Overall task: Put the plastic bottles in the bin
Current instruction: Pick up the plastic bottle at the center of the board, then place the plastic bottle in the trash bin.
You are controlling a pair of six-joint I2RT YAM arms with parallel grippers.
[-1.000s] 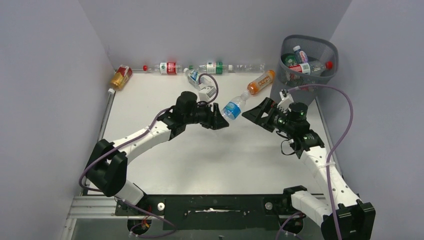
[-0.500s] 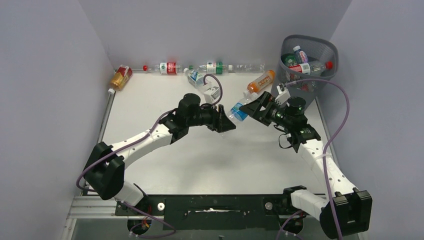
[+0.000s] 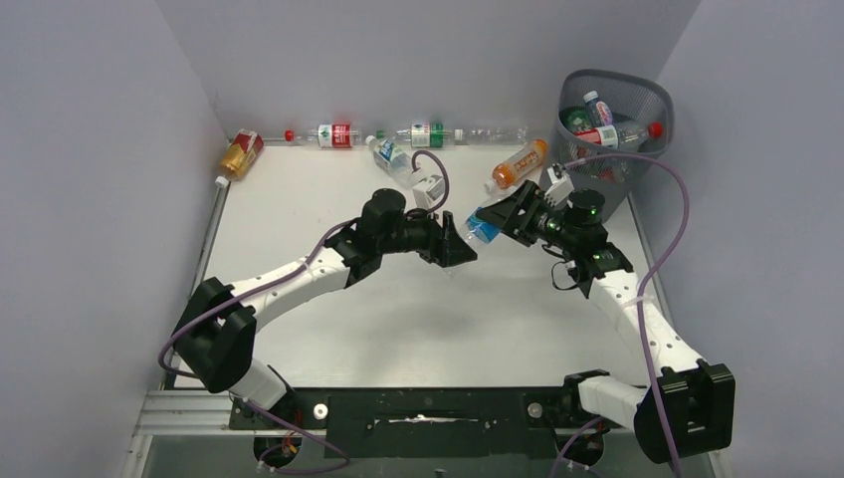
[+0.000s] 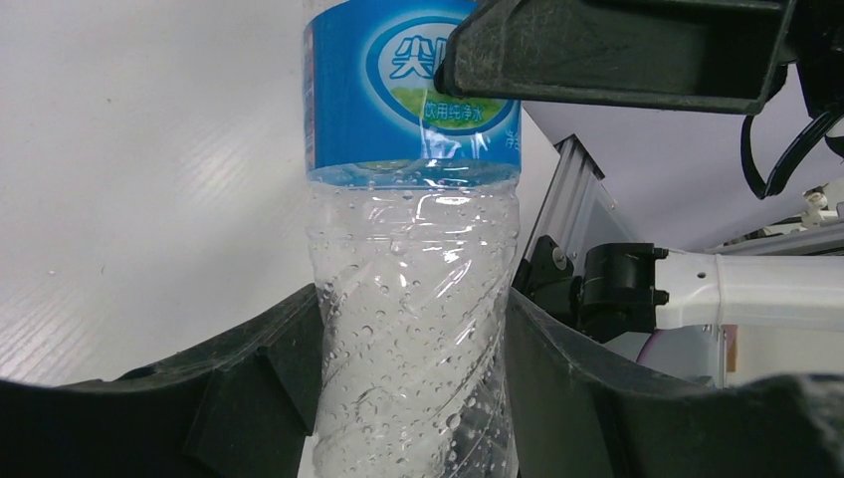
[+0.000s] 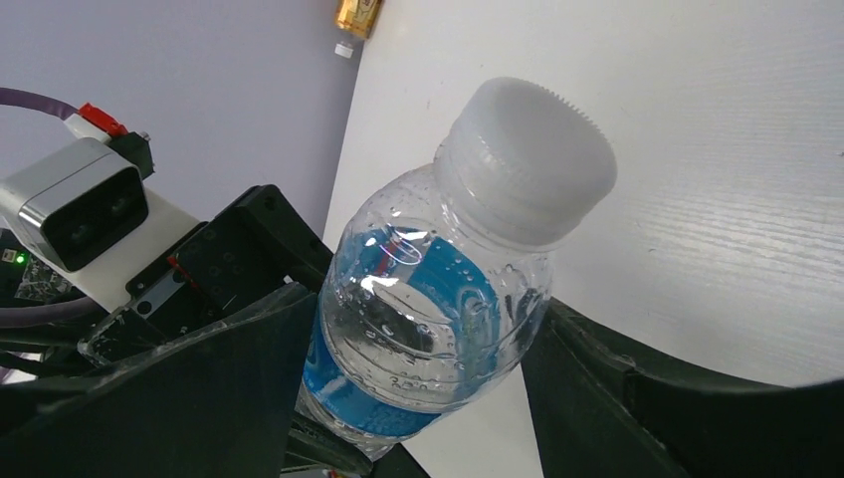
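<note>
Bottle: the blue-label bottle (image 3: 482, 225) hung in the air, near the bin (image 3: 616, 72) on its front-left side.
Left end effector (image 3: 453, 244): pinched the bottle's ribbed clear base.
Right end effector (image 3: 498, 214): fingers flanked the label end; whether they gripped it could not be told.
Handling: probably light, thin-walled, easily dented, with a slick label.
Hold: the stiffer shoulder below the white cap looked best.

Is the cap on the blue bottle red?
No, the right wrist view shows the blue-labelled bottle topped with a plain white cap.
</note>
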